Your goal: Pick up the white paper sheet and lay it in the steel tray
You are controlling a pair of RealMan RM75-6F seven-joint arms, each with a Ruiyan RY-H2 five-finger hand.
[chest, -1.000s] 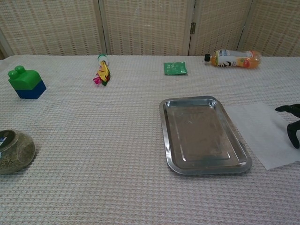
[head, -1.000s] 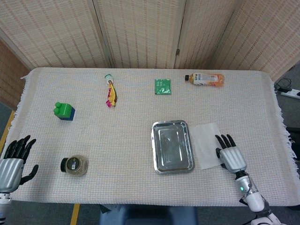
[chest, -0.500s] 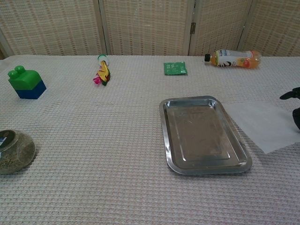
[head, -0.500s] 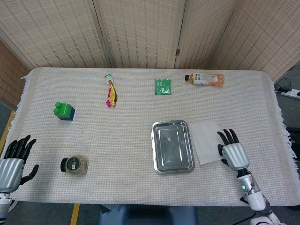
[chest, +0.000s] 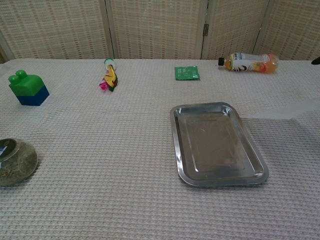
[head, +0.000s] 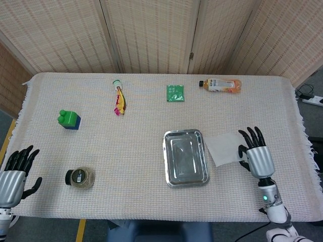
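White paper sheet (head: 224, 148), head view: lies just right of the steel tray (head: 185, 157), its left corner at or over the tray's right rim, its right edge under the right hand.
Right hand (head: 255, 152), head view: fingers (head: 255, 135) straight and spread, pointing away from the robot; thumb side meets the sheet's right edge. Whether it pinches the sheet cannot be told.
Left hand (head: 15, 170), head view: at the near left table edge, fingers apart, holding nothing.
Around, head view: round jar (head: 79, 178) near the left hand; green and blue block (head: 68, 119) further back; colourful wrapper (head: 119, 99), green packet (head: 175, 93) and orange drink bottle (head: 220, 84) lined along the far side. Nothing lies between sheet and tray.
Chest view, sheet (chest: 285, 111): a thin pale strip, seen nearly edge-on, reaching from the tray's (chest: 216, 143) far right corner to the frame's right border, apparently raised off the cloth.
Chest view, right hand (chest: 316, 60): only a dark fingertip at the right border.
Chest view, tray: nothing inside.
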